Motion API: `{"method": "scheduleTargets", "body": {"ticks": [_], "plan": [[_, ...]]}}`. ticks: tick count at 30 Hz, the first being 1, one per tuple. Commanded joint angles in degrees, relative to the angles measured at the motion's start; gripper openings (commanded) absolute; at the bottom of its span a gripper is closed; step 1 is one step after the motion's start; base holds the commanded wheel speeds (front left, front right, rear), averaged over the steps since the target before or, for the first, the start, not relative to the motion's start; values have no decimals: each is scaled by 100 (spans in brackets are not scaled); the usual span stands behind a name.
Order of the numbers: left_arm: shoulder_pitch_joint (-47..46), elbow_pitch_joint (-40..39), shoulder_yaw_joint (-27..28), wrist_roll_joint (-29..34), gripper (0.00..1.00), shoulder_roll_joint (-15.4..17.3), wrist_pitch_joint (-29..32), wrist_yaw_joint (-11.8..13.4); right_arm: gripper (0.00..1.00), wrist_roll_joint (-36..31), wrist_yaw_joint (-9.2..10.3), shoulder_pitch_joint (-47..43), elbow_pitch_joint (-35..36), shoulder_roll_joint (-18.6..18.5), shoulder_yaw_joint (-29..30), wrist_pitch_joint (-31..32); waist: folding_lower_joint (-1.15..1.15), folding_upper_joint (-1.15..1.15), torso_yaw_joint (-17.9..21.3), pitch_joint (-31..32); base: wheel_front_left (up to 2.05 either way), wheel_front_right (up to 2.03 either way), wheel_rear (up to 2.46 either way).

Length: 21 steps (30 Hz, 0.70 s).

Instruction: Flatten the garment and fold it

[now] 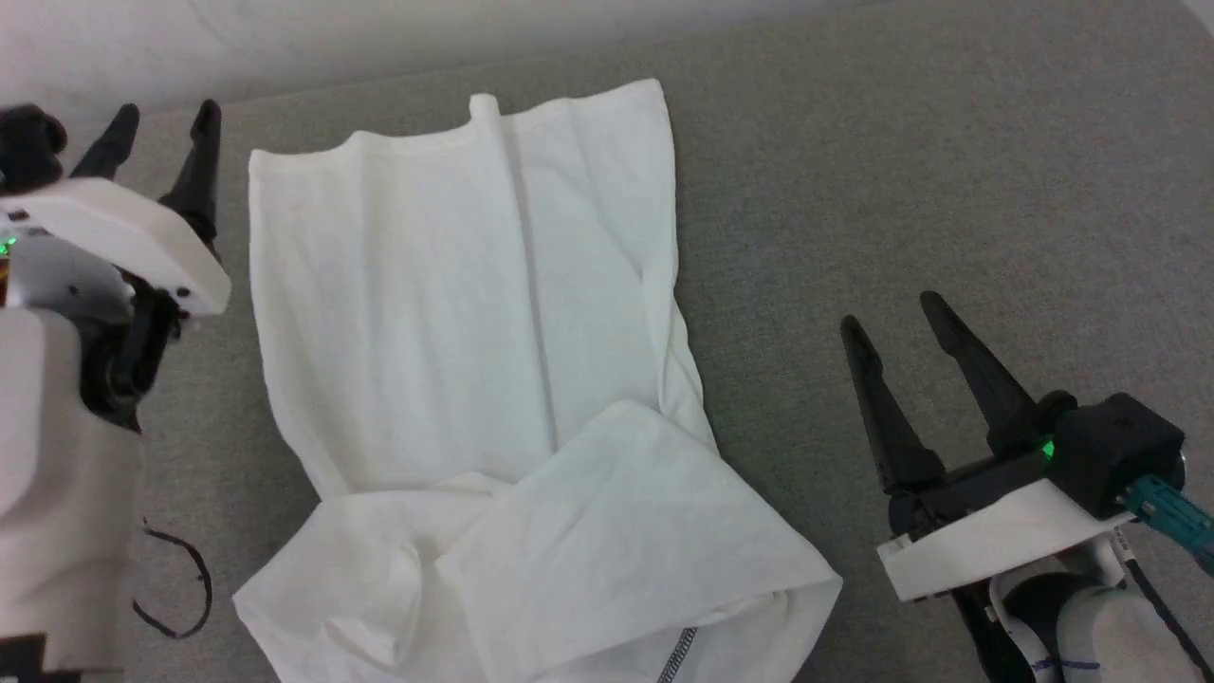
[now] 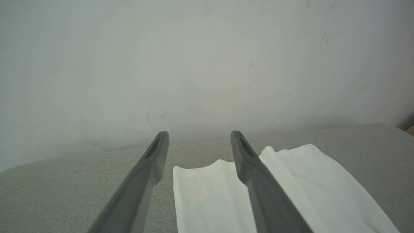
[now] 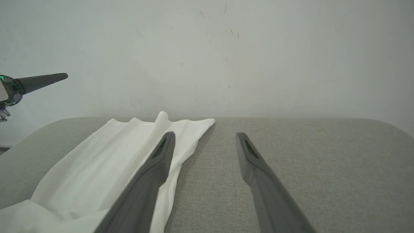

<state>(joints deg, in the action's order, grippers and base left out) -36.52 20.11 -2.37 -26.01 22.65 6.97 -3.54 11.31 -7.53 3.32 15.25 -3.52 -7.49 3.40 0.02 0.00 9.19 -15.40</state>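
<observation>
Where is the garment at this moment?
In the head view the garment lies on the grey surface, between the left gripper beside its far left corner and the right gripper off its right side; neither touches it.

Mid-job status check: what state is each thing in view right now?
garment: lying on the grey padded surface, near end folded over itself, creased lengthwise, not held.
left gripper: open, empty, by the garment's far left corner.
right gripper: open, empty, right of the garment.
</observation>
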Motion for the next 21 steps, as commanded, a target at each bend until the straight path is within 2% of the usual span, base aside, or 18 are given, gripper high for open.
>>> {"method": "scheduleTargets", "body": {"ticks": [1, 7, 12, 16, 21], "plan": [[-295, 292, 4, -135, 100, 107, 242, -78, 100, -7, 4, 117, -33, 27, -59, -45, -2, 0, 491, -664, 0, 0, 0], [-1321, 1322, -90, -575, 100, 487, 1596, -274, 100, 19, 4, 348, -131, 51, -227, -201, -2, 0, 735, -1145, 0, 0, 0], [-1990, 1797, -222, -724, 100, 759, 2781, -291, 100, 30, 4, 532, -176, 59, -367, -339, -2, 0, 844, -1508, 0, 0, 0], [-2237, 2045, -394, -627, 100, 965, 3483, -195, 100, 85, 4, 651, -248, 62, -489, -437, -2, 0, 923, -1711, 0, 0, 0], [-2187, 2319, -554, -486, 100, 1161, 4068, 3, 100, 155, 4, 738, -360, 63, -574, -530, -2, 0, 1034, -1803, 0, 0, 0]]}}
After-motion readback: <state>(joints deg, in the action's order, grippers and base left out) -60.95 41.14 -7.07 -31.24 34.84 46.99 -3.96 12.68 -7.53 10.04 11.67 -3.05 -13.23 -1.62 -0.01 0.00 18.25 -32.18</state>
